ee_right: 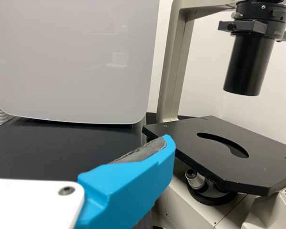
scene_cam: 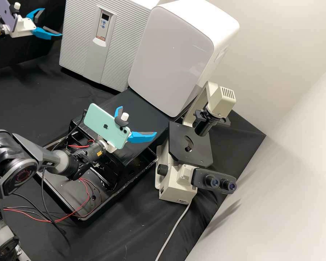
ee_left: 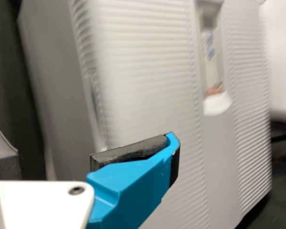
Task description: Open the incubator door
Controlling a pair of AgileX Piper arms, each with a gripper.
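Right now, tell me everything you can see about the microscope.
The microscope stands upright on the black-draped bench. Its cream body looks like painted metal, with a flat black stage with a curved opening, a black tube above, two eyepieces and a side knob. A pale cable trails away. The right gripper isn't touching it.

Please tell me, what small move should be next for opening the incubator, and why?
Probably the left gripper should ease one finger toward the nearer side edge of the incubator's ribbed front. Its fingers are open beside that edge and grip nothing, and the front looks shut.
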